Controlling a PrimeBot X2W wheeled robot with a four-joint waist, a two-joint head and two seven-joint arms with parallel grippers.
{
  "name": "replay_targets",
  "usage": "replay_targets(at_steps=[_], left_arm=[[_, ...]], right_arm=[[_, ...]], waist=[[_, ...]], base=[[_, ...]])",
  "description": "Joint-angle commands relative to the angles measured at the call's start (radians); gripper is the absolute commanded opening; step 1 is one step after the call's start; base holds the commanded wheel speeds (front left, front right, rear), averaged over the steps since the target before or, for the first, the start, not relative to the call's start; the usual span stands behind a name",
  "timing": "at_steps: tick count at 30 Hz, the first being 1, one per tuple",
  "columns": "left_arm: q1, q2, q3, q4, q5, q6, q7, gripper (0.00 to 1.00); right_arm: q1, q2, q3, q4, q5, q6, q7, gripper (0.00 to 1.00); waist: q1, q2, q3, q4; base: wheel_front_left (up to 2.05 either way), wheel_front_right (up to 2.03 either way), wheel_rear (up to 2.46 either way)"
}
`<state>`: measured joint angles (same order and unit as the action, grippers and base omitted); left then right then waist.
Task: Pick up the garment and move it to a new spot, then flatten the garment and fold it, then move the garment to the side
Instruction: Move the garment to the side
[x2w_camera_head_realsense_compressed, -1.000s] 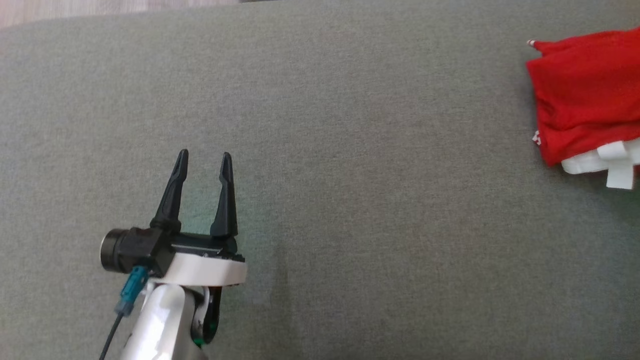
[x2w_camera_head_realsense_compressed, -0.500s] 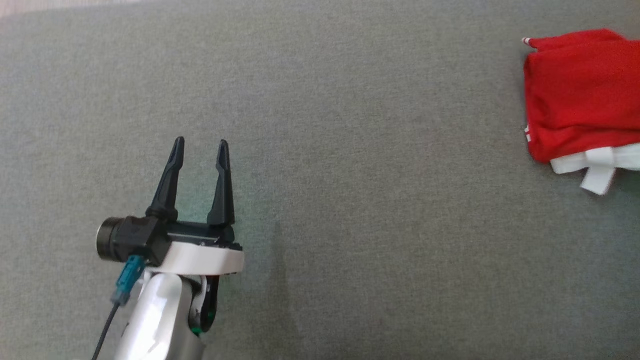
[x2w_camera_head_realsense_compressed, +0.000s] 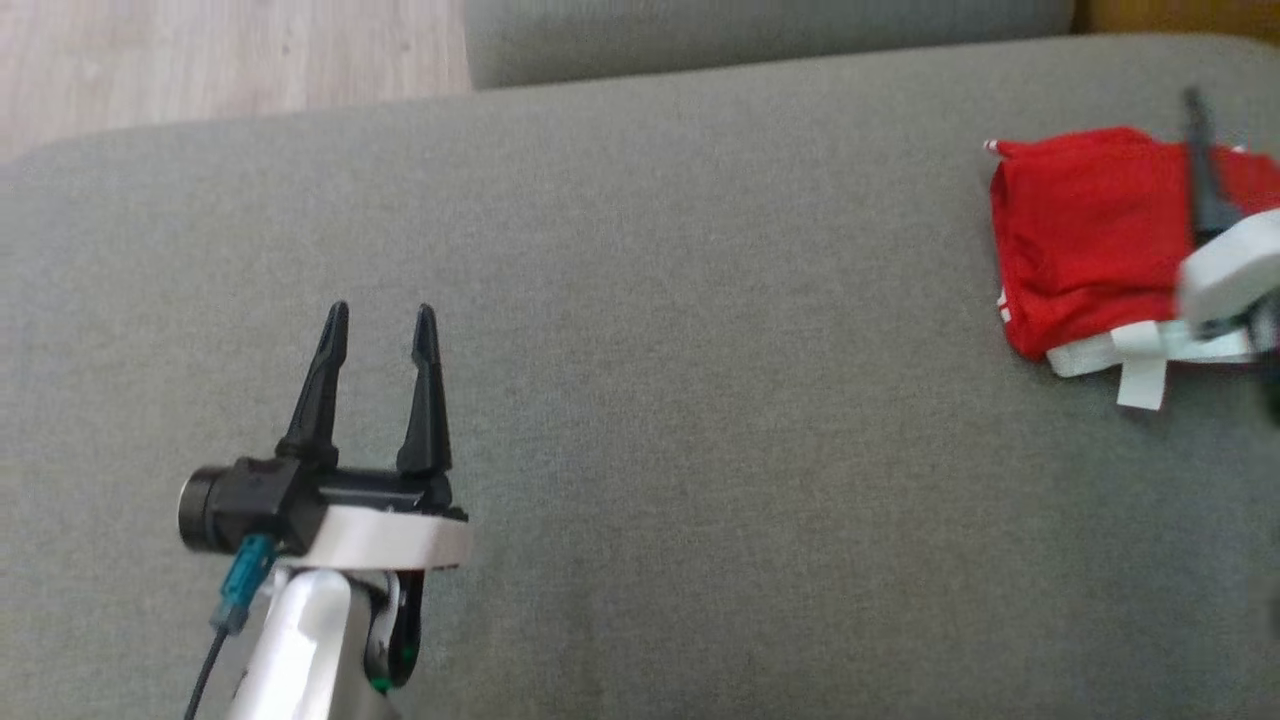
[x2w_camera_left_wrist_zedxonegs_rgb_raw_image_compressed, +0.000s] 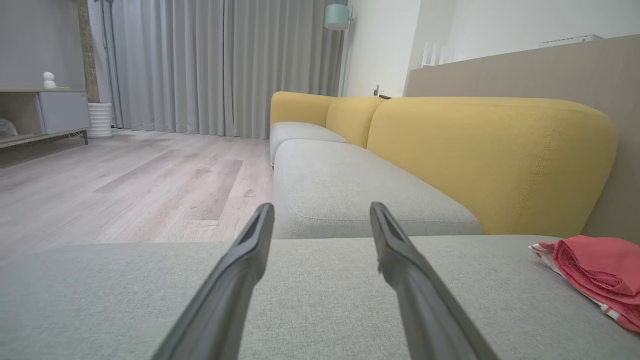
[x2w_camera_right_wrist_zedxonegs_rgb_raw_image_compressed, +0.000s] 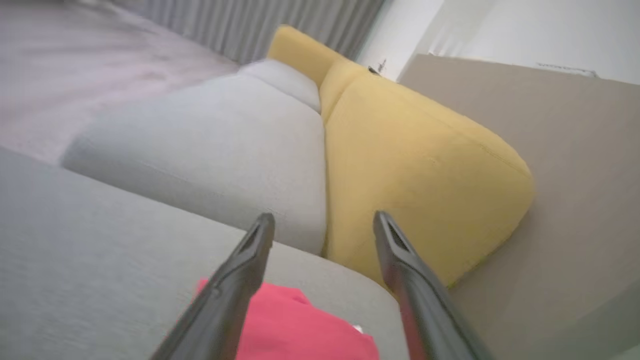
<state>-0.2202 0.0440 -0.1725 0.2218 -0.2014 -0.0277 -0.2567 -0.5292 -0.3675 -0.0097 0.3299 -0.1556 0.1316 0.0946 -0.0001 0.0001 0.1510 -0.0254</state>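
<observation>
The garment (x2w_camera_head_realsense_compressed: 1080, 235) is a folded red piece with white trim, lying near the right end of the grey sofa cushion (x2w_camera_head_realsense_compressed: 700, 400). It also shows as the garment (x2w_camera_left_wrist_zedxonegs_rgb_raw_image_compressed: 595, 265) at the right of the left wrist view and as the garment (x2w_camera_right_wrist_zedxonegs_rgb_raw_image_compressed: 300, 330) low between the right fingers. My right gripper (x2w_camera_right_wrist_zedxonegs_rgb_raw_image_compressed: 324, 217) hovers over it, open and holding nothing; one of its dark fingers (x2w_camera_head_realsense_compressed: 1198, 165) and the pale wrist appear blurred at the head view's right edge. My left gripper (x2w_camera_head_realsense_compressed: 382, 315) stands open and empty over bare cushion at the lower left, far from the garment.
Wooden floor (x2w_camera_head_realsense_compressed: 230, 60) lies beyond the cushion's far left corner. A second grey seat cushion (x2w_camera_left_wrist_zedxonegs_rgb_raw_image_compressed: 350, 195) adjoins the far edge. Yellow backrests (x2w_camera_left_wrist_zedxonegs_rgb_raw_image_compressed: 490, 160) run along the sofa's right side, close behind the garment.
The head camera has shifted, so the cushion's far edge and the floor now show. My right gripper has come into view over the garment at the right edge. The left gripper stays open.
</observation>
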Motion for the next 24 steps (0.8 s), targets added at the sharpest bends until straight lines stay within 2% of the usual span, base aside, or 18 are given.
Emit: replay_targets(at_steps=[1, 8, 11, 19, 24], left_arm=[[-0.007, 0.006, 0.039, -0.033, 0.002, -0.004, -0.005, 1.0], [0.048, 0.006, 0.064, -0.063, -0.008, 0.009, -0.005, 1.0], [0.073, 0.006, 0.068, -0.071, -0.008, 0.012, -0.005, 1.0], [0.129, 0.006, 0.055, -0.06, -0.025, 0.026, -0.005, 1.0], [0.148, 0.006, 0.044, -0.061, -0.024, 0.036, -0.005, 1.0]], right_arm=[[0.007, 0.018, 0.018, -0.045, 0.018, -0.001, -0.017, 1.0], [0.09, 0.241, 0.018, -0.105, 0.088, -0.001, -0.13, 1.0], [0.142, 0.289, 0.008, -0.11, 0.127, -0.001, -0.184, 1.0], [0.286, 0.317, 0.017, -0.058, 0.266, -0.001, -0.299, 1.0], [0.353, 0.317, 0.016, -0.034, 0.279, -0.001, -0.336, 1.0]], waist=[[0.0001, -0.0001, -0.035, -0.001], [0.0001, -0.0001, -0.102, 0.006], [0.0001, -0.0001, -0.12, 0.009], [0.0001, -0.0001, -0.138, 0.021], [0.0001, -0.0001, -0.145, 0.025]], base=[[0.0, 0.0, 0.0], [0.0, 0.0, 0.0], [0.0, 0.0, 0.0], [0.0, 0.0, 0.0], [0.0, 0.0, 0.0]])
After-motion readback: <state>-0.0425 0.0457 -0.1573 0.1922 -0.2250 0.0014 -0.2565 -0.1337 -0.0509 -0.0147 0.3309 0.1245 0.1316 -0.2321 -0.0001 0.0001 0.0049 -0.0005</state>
